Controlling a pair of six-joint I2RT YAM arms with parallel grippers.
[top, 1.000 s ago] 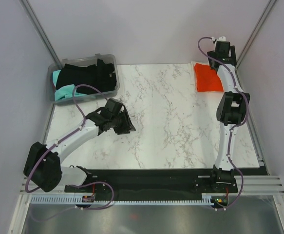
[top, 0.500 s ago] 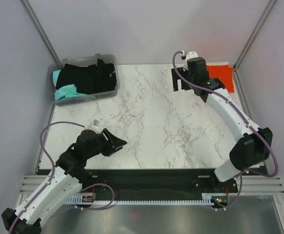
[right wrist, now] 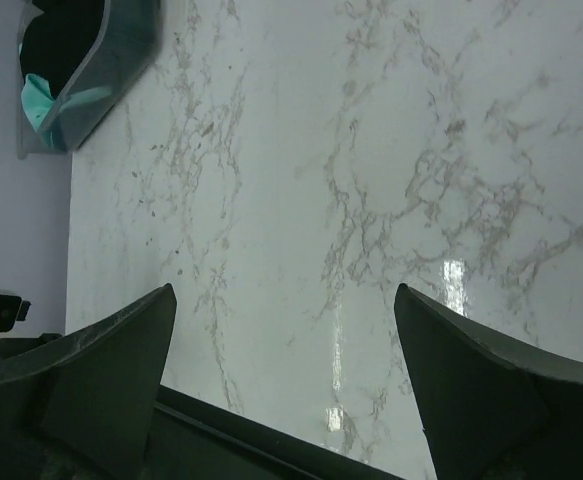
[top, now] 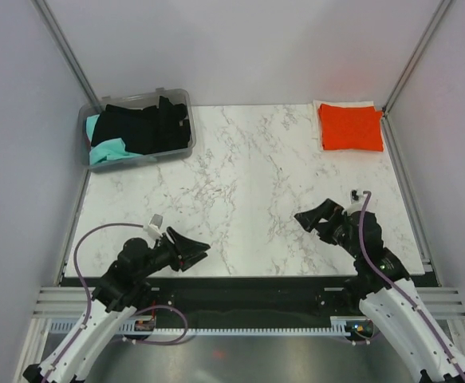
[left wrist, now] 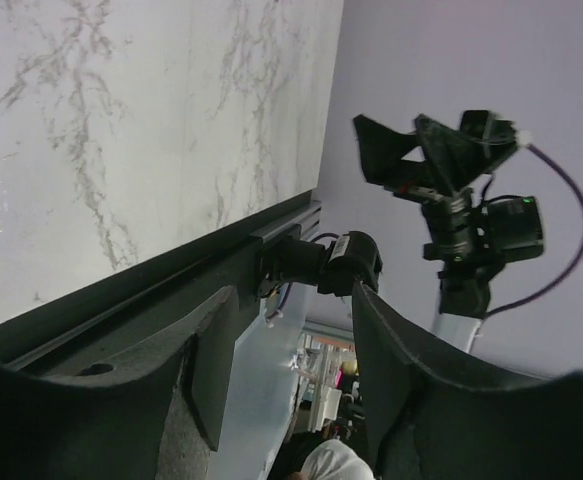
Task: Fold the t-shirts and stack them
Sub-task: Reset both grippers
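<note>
Done, by the look of it: orange-red t-shirt (top: 350,128) folded flat at the far right corner of the table (top: 248,183), over a cream-white t-shirt (top: 344,104) showing only as a pale edge. Left to do: black t-shirt (top: 140,124) and teal t-shirt (top: 108,152), crumpled together in the clear bin (top: 191,120) at far left. Left pincer (top: 192,247) low at the near edge, spread, holding nothing; right pincer (top: 312,214) likewise near, spread wide, empty. Expect light, limp cloth: no stiffness, sagging from any single pinch, likely dragging its neighbour out of the bin. Best to pinch a raised fold of the black heap on top, lift clear, then regrasp at shoulders or hem corners with both pincers to spread flat
</note>
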